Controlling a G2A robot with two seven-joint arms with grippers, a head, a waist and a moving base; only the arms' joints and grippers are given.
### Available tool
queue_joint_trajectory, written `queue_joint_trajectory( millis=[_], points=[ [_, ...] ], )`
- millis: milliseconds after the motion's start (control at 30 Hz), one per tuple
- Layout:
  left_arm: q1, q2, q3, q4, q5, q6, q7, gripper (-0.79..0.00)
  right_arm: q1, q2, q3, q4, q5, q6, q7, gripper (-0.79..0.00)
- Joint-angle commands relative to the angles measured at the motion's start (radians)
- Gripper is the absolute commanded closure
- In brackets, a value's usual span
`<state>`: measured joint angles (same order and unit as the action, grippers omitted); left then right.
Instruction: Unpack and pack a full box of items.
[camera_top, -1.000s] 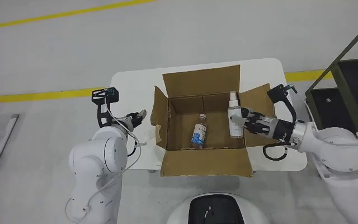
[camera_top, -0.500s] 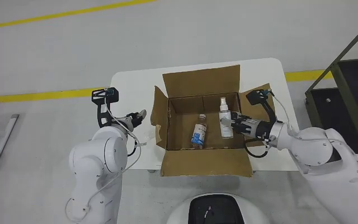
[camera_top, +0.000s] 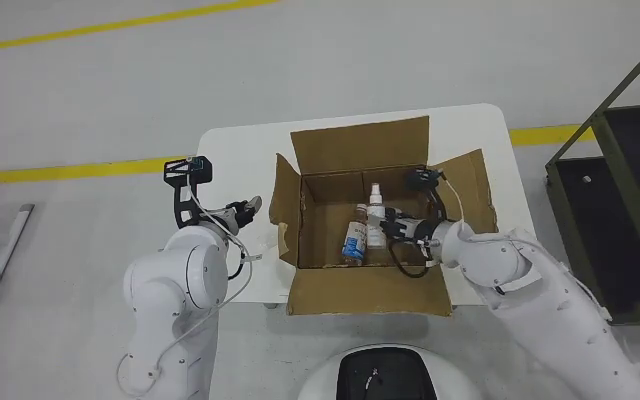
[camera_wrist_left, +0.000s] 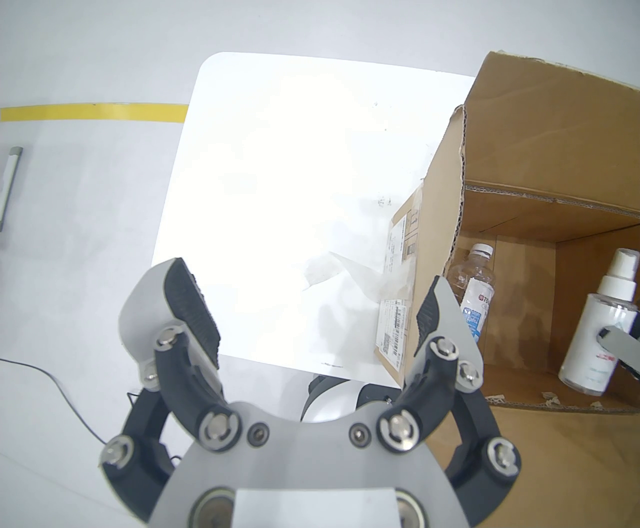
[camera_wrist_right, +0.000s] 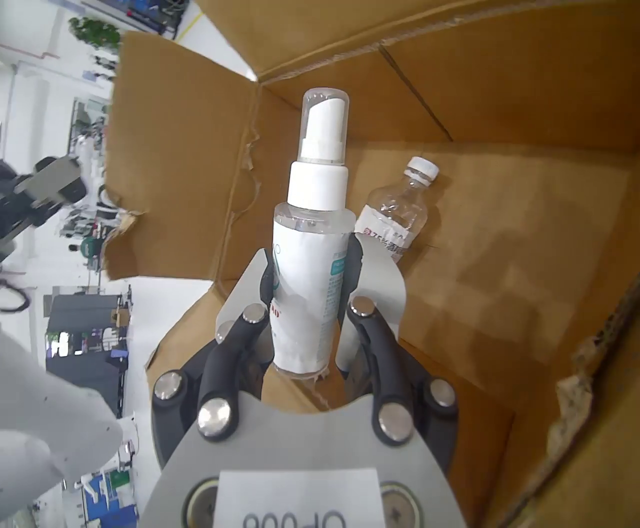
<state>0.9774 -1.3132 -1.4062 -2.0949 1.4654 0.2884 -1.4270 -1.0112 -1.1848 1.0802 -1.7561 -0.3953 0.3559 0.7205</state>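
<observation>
An open cardboard box (camera_top: 365, 288) stands on the white table (camera_top: 235, 160). My right gripper (camera_wrist_right: 307, 280) is shut on a white spray bottle (camera_wrist_right: 310, 260), held inside the box (camera_wrist_right: 525, 260) above its floor, also seen as the spray bottle (camera_top: 376, 218) in the top view and the spray bottle (camera_wrist_left: 600, 330) in the left wrist view. A clear plastic bottle (camera_top: 355, 236) with a blue-and-white label lies on the box floor just beside it, visible again as the clear bottle (camera_wrist_right: 400, 215). My left gripper (camera_wrist_left: 315, 305) hangs open over the table's left side, outside the box (camera_wrist_left: 525, 165), holding nothing.
The box's four flaps are folded outward; the left flap (camera_top: 285, 208) is torn along its edge. A dark metal rack (camera_top: 600, 180) stands right of the table. Bare tabletop (camera_wrist_left: 280, 200) lies left of the box. Yellow floor tape (camera_top: 80, 170) runs behind.
My right arm has carried the spray bottle leftward from over the right end of the box's opening and lower into the box, beside the clear bottle. The left arm has stayed still.
</observation>
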Motion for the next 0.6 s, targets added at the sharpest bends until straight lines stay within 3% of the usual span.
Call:
queue_joint_trajectory(
  millis=[0,267,567],
  points=[
    [0.000,0.000,0.000,0.000,0.000,0.000,0.000,-0.785,0.028,-0.010,-0.040,0.020,-0.030,0.099,-0.026,0.000],
    [0.000,0.000,0.000,0.000,0.000,0.000,0.000,-0.785,0.100,-0.032,-0.127,0.089,-0.129,0.287,-0.012,0.000],
    [0.000,0.000,0.000,0.000,0.000,0.000,0.000,-0.785,0.110,-0.035,-0.132,0.099,-0.153,0.315,-0.009,0.000]
  ],
)
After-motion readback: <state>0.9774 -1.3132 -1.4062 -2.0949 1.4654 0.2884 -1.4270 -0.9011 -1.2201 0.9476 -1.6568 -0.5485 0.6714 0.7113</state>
